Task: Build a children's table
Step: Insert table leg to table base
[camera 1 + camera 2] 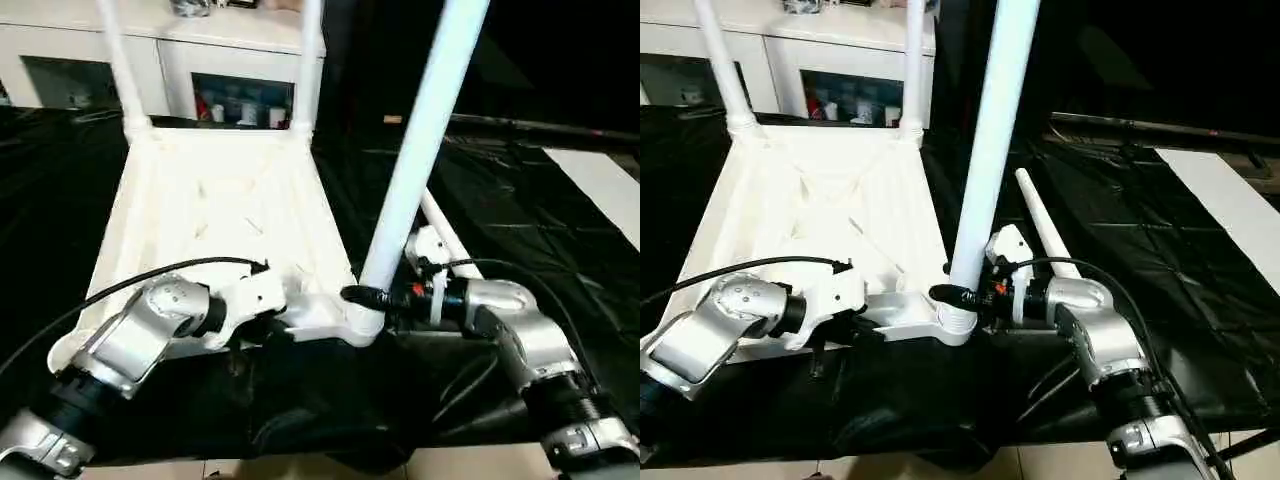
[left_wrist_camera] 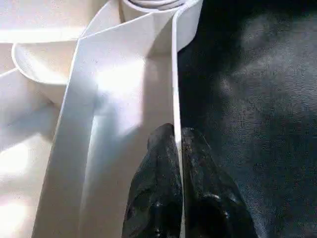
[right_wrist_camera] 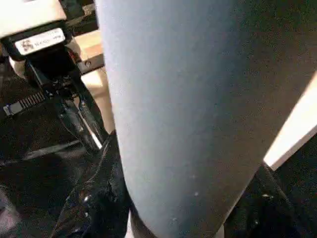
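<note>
left arm: mine's bent in low from the left, left gripper (image 2: 177, 163) with its black fingers pinched on the thin near rim of the tabletop (image 1: 225, 215)
tabletop: white plastic, flipped ribbed side up on the black sheet (image 1: 520, 215), middle of the scene
far legs: two white tube legs (image 1: 122, 60) standing in the far corner sockets
near leg (image 1: 992, 130): smooth fat tube, upright in the near right socket
right arm: reaching in from the right, right gripper (image 1: 365, 297) clamped around that leg's base
spare leg (image 1: 1045, 228): lying flat just right of the tabletop
cabinet (image 1: 190, 50): white, glass doors, behind
</note>
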`<state>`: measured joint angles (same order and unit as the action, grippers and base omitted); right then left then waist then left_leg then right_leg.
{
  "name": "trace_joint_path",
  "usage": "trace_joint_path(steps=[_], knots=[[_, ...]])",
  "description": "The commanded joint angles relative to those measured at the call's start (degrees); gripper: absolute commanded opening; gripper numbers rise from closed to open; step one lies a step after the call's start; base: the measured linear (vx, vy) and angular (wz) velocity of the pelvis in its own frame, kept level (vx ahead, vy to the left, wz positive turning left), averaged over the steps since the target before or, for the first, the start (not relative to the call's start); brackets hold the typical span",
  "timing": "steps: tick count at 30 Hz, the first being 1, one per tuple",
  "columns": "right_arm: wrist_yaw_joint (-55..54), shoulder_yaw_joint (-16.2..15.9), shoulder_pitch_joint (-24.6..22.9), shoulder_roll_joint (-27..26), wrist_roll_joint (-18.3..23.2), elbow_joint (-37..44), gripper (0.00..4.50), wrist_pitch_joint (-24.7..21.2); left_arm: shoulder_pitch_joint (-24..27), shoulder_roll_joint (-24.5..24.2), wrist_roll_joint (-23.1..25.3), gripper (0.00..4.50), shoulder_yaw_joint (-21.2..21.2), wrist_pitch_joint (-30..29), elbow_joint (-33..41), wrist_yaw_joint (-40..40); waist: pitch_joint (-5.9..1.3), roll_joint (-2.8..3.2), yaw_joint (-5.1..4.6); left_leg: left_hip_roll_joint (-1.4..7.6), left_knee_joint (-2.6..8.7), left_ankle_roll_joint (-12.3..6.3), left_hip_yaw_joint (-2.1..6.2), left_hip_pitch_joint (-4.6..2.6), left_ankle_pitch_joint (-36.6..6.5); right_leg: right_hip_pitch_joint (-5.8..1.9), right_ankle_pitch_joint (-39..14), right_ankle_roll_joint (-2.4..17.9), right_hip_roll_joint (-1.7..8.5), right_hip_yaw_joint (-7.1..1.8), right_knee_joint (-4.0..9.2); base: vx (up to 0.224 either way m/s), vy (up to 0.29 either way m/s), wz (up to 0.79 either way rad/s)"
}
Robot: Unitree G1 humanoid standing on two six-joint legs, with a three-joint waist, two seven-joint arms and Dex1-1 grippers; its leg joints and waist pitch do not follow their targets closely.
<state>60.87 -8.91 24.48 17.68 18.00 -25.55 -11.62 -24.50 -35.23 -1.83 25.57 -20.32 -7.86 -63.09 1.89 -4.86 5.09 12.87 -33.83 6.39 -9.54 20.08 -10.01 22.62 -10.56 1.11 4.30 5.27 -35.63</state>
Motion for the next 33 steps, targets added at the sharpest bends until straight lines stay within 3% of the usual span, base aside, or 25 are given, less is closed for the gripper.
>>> trace_joint_path(steps=[1, 8, 13, 18, 24, 29, 33], knots=[[-3.31, 0.02, -2.34, -0.42, -1.91, -6.97, 1.87, -1.7, -1.26, 0.54, -0.15, 0.0, -1.67, 1.92, 0.22, 0.83, -2.42, 1.39, -0.43, 0.52, 4.39, 0.83, 0.16, -0.6, -20.72, -1.58, -25.19, 5.9, 3.42, -2.69, 5.82, 0.0, 0.0, 0.0], [-4.71, 3.18, -1.77, -1.67, 0.5, -8.14, 1.87, -3.13, -1.31, 1.18, -0.29, 0.0, -2.04, 1.8, 0.16, 1.08, -2.24, 1.36, -0.56, 0.43, 4.34, 0.93, 0.39, -0.8, -22.56, -1.39, -30.65, 4.08, 3.59, -2.43, 6.51, 0.0, 0.0, 0.0], [-3.99, 3.24, -2.39, -1.53, 0.59, -7.92, 1.87, -3.63, -1.15, 1.16, -0.55, 0.0, -2.18, 2.08, 0.18, 0.77, -2.29, 1.39, -0.49, 0.5, 4.46, 0.76, 0.36, -0.66, -21.89, -1.44, -28.8, 4.52, 3.51, -2.51, 6.29, 0.0, 0.0, 0.0], [-2.33, 2.51, -3.28, -1.11, 0.12, -7.56, 1.87, -2.85, -1.24, 1.06, -0.5, 0.0, -2.29, 2.94, -0.26, 0.35, -2.22, 1.44, -0.48, 0.45, 4.45, 0.76, 0.38, -0.66, -22.51, -1.37, -30.22, 4.18, 3.62, -2.46, 6.51, 0.0, 0.0, 0.0], [-6.12, 5.33, -4.27, -2.71, 1.17, -6.92, 1.87, -0.66, -1.52, 1.68, 0.02, 0.0, -2.69, 2.86, -0.81, 1.29, -2.18, 1.53, -0.47, 0.49, 4.66, 0.62, 0.35, -0.8, -22.48, -1.32, -30.15, 4.17, 3.61, -2.39, 6.71, 0.0, 0.0, 0.0], [-3.64, 1.95, -5.75, -1.23, -0.34, -1.9, 1.87, -0.91, -1.64, 1.45, 0.01, 0.0, -2.17, 2.81, -0.58, 0.21, -2.08, 1.59, -0.54, 0.48, 4.78, 0.56, 0.46, -0.79, -23.01, -1.35, -31.79, 3.37, 3.67, -2.32, 6.98, 0.0, 0.0, 0.0], [-0.39, -2.23, -5.87, 1.1, -3.42, 0.52, 1.87, -1.07, -1.81, 1.31, 0.53, 0.0, -1.83, 3.16, -0.8, 0.0, -2.18, 1.4, -0.43, 0.54, 4.82, 0.14, 0.29, -0.56, -21.23, -1.56, -29.4, 3.68, 3.57, -2.52, 6.67, 0.0, 0.0, 0.0]])
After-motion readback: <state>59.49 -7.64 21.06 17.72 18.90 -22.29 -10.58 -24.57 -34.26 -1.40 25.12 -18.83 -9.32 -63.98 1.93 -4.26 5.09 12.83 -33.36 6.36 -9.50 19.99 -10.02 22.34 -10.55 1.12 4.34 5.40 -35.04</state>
